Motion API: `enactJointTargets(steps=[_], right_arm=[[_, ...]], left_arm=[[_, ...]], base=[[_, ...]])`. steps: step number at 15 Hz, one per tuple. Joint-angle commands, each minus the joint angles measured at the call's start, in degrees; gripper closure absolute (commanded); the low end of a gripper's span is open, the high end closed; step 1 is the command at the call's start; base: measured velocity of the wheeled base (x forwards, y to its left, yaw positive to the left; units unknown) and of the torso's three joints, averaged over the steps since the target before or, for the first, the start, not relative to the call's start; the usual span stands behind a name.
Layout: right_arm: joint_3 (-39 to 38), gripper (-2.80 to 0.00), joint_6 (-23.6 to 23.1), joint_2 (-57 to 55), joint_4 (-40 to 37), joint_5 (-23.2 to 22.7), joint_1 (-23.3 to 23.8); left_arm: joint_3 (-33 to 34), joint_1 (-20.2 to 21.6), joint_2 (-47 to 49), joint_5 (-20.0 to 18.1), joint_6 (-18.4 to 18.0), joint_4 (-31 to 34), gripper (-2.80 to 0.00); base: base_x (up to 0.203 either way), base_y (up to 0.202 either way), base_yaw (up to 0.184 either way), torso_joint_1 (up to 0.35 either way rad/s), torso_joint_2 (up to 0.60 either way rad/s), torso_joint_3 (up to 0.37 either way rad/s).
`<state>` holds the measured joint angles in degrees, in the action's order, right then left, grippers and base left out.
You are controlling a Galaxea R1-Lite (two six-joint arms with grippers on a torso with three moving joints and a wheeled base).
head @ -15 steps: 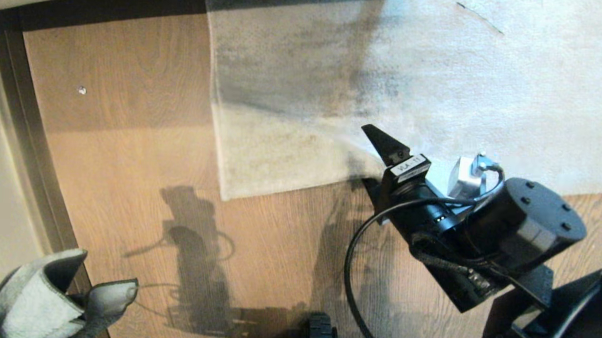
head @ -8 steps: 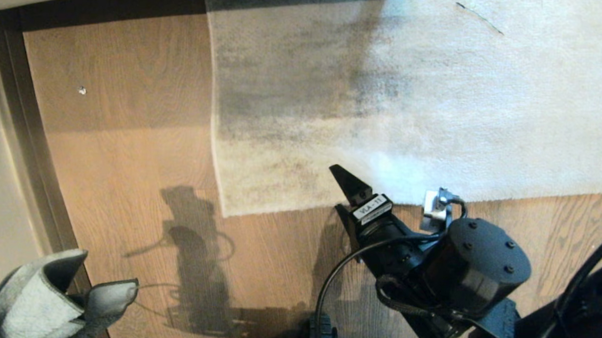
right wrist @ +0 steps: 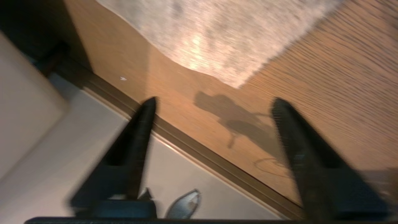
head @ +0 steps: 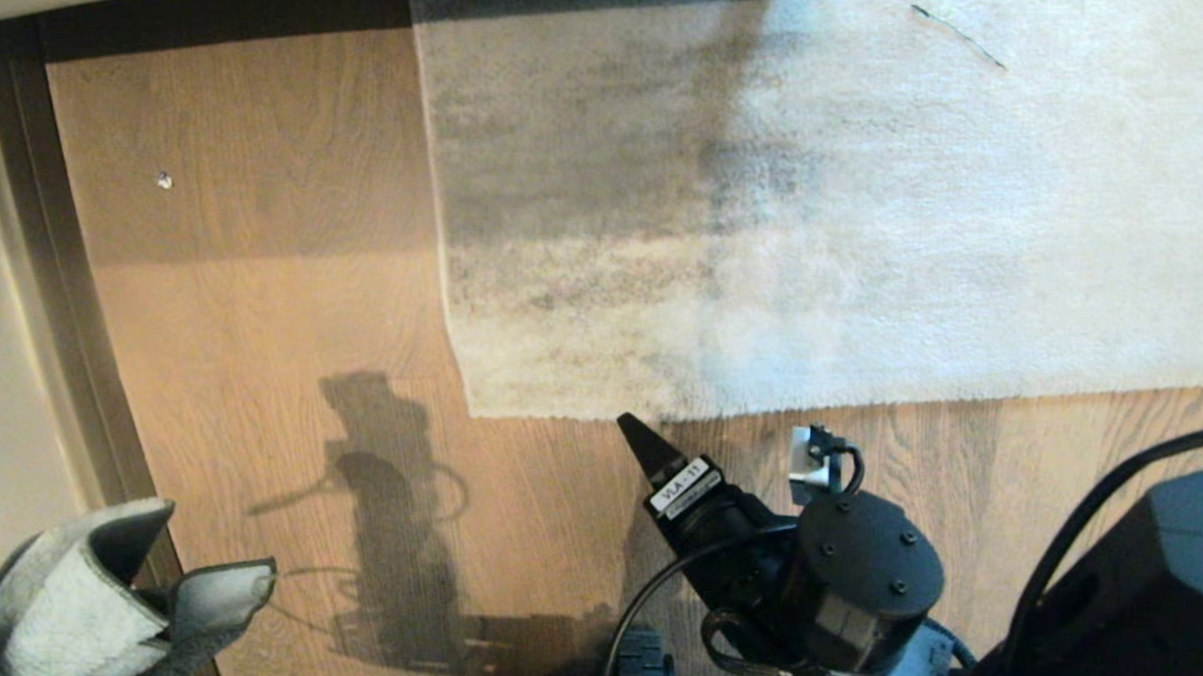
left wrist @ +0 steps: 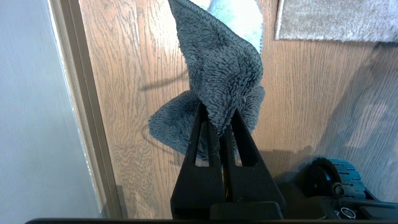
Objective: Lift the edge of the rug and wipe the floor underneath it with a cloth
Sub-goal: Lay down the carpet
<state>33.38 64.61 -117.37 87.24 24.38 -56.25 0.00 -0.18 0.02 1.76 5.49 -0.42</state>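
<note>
No containers in view; the scene is bare floor (head: 263, 296) of warm brown wood-grain planks, a pale grey rug with darker mottled patches, and a dark skirting strip (head: 213, 9) along the wall. Rug edge (head: 719, 414) lies flat on the planks, its square corner (head: 471, 414) near the middle of the head view and the border running from there toward the robot's right. Right gripper (right wrist: 214, 105) sits over bare floor just on the near side of that border, not touching the rug; one black finger (head: 644, 445) points toward the edge. In the right wrist view the two fingers stand well apart with floor, skirting and the rug corner (right wrist: 236, 85) visible between them, so the right gripper is spread and has hold of nothing. That view is motion-blurred. Right arm enters from the lower right of the head view, wrist housing round and black, a cable looping beneath it. Left gripper (left wrist: 219, 124) is at the lower left corner of the head view, beside the skirting, above the floor. Its fingers are pinched together on the cloth (left wrist: 217, 77), a thick grey fuzzy piece that rises past the fingertips and bulges out to either side; the cloth (head: 62, 599) shows a lighter inner face and a fuzzy darker outer face. Cloth hangs clear of the rug, well apart from the corner. A base wheel (left wrist: 339, 174) shows beside the left gripper. A small pale speck (head: 164, 180) lies on the planks near the skirting.
</note>
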Motion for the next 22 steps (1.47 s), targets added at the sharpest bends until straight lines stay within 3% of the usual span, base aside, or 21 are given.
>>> enactJointTargets(steps=[1, 7, 14, 18, 22], right_arm=[[0.2, 0.0, 0.34, -1.81, 2.5, 0.14, -0.21], [-1.16, 0.0, -1.68, -1.57, 2.46, 4.94, 1.99], [-1.13, 0.0, -2.16, -2.13, 2.49, 5.68, 12.55], [0.08, 0.0, -1.95, -3.67, 2.5, 5.68, 13.8], [6.09, 0.0, -1.98, -6.79, 2.5, 5.61, 13.71]], left_arm=[[0.0, -0.05, -0.02, 0.0, 0.05, -0.02, 0.0], [0.0, 0.01, -0.02, 0.06, 0.05, -0.02, 0.0], [0.0, 0.01, -0.02, 0.07, 0.05, -0.02, 0.0], [0.0, 0.01, -0.02, 0.02, 0.05, -0.02, 0.0], [0.0, 0.01, -0.02, 0.03, 0.05, -0.02, 0.0]], base=[[0.0, 0.0, 0.0, 0.0, 0.0, 0.0], [0.0, 0.0, 0.0, 0.0, 0.0, 0.0], [0.0, 0.0, 0.0, 0.0, 0.0, 0.0], [0.0, 0.0, 0.0, 0.0, 0.0, 0.0], [0.0, 0.0, 0.0, 0.0, 0.0, 0.0]])
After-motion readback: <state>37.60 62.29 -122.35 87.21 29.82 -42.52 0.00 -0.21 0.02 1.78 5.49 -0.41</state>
